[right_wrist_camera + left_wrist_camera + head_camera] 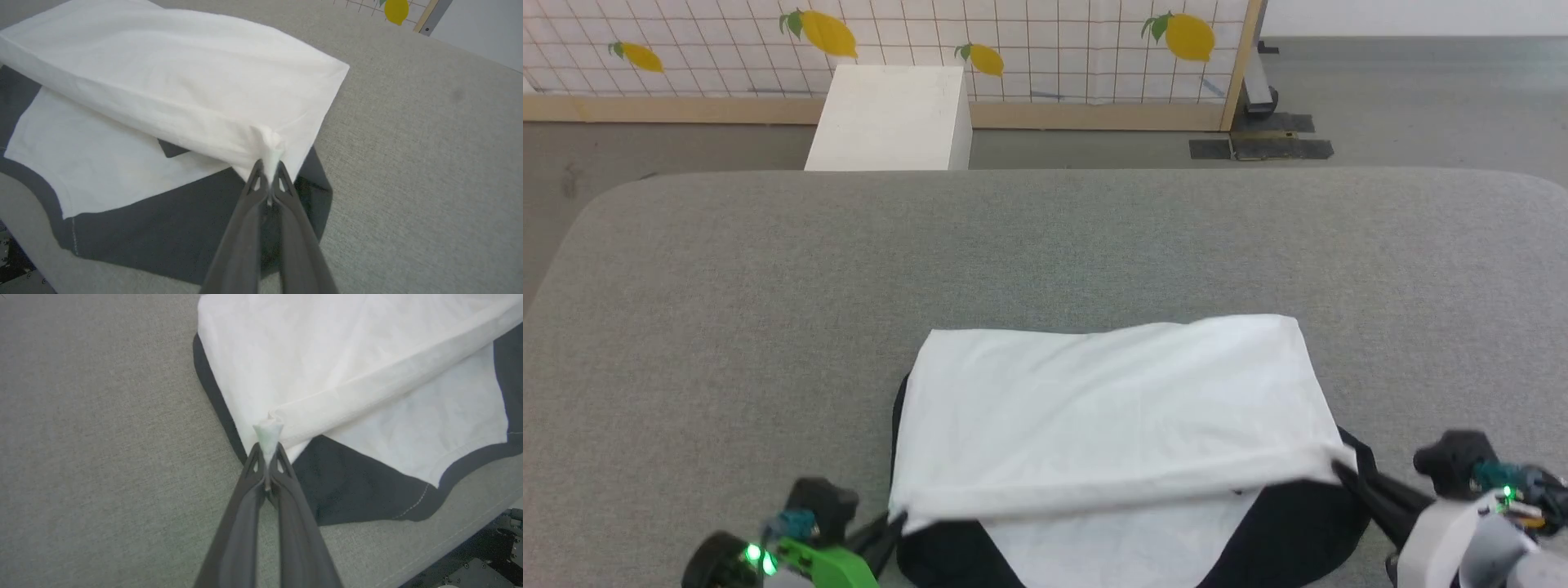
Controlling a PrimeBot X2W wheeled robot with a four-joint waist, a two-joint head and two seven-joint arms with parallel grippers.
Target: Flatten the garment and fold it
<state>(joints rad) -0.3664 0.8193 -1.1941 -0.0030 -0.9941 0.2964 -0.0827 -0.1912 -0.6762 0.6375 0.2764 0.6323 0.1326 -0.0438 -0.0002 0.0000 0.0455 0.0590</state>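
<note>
**Head view.** The left gripper is seen at the bottom left and the right gripper at the bottom right. Each is clamped on one near corner of the garment. The garment is spread on the grey pad, close to its front edge. A white layer is doubled over and held taut between the two grippers, and black fabric shows beneath. A white box and a lemon-print screen are noted beyond the pad.

**Left wrist view.** The fingers are pressed together on a pinched white corner. Black fabric lies under the fold, to the right.

**Right wrist view.** The fingers are closed on the opposite white corner. The fold runs off to the upper left, over black fabric.
</note>
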